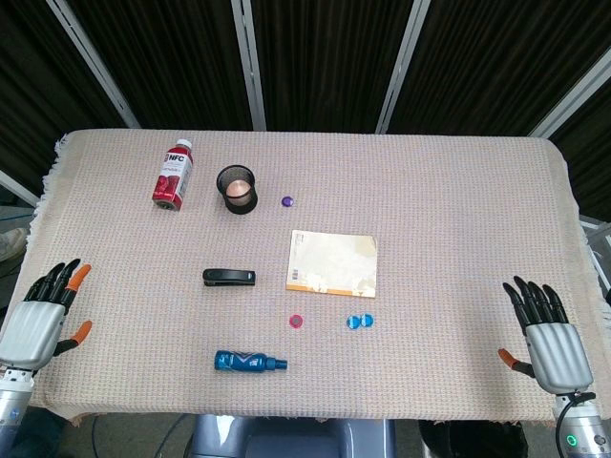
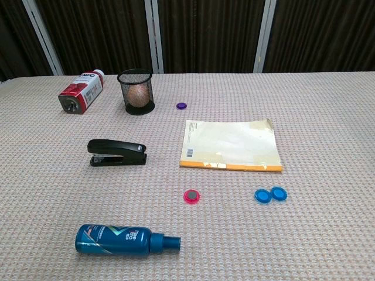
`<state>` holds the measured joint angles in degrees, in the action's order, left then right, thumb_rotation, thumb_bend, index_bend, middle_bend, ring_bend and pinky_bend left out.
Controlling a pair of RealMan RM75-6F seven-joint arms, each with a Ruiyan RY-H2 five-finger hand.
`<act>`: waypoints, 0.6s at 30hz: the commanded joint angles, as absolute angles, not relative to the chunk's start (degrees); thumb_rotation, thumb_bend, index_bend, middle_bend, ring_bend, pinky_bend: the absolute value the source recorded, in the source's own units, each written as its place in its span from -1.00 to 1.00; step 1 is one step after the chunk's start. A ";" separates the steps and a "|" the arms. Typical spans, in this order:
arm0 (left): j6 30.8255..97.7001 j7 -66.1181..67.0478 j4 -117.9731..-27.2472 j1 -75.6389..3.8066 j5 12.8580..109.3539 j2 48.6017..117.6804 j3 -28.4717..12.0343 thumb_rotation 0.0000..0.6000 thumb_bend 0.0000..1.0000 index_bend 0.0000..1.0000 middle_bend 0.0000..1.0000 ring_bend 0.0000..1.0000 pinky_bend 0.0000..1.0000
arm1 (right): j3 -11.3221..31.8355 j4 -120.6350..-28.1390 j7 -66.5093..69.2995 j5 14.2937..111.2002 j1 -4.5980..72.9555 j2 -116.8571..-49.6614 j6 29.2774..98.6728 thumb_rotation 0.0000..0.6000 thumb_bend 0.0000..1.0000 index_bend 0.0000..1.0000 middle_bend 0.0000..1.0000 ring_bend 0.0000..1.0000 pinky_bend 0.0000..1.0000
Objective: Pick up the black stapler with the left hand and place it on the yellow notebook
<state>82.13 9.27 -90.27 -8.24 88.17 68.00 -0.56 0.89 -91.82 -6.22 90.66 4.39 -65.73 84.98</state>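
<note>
The black stapler (image 1: 229, 277) (image 2: 116, 153) lies flat on the cloth left of centre, its long side running left to right. To its right rests the yellow notebook (image 1: 333, 262) (image 2: 231, 144), closed and flat. My left hand (image 1: 43, 310) hovers over the table's left front edge, fingers apart and holding nothing, well left of the stapler. At the right front edge my right hand (image 1: 546, 331) hovers open and empty too. Neither hand appears in the chest view.
A red bottle (image 1: 174, 172) (image 2: 81, 91) lies at the back left beside a black mesh cup (image 1: 237, 189) (image 2: 136, 91). A purple disc (image 1: 287, 201), a pink disc (image 1: 297, 321), two blue discs (image 1: 359, 321) and a blue bottle (image 1: 248, 362) (image 2: 123, 239) lie around the notebook.
</note>
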 commanded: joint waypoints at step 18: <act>76.13 14.36 -81.52 -15.02 86.01 77.30 -5.38 1.00 -0.36 -0.87 -0.79 -0.83 -0.57 | 1.06 -92.30 -6.37 89.67 4.49 -65.30 84.21 1.00 -0.83 -1.00 -1.00 -1.00 -1.00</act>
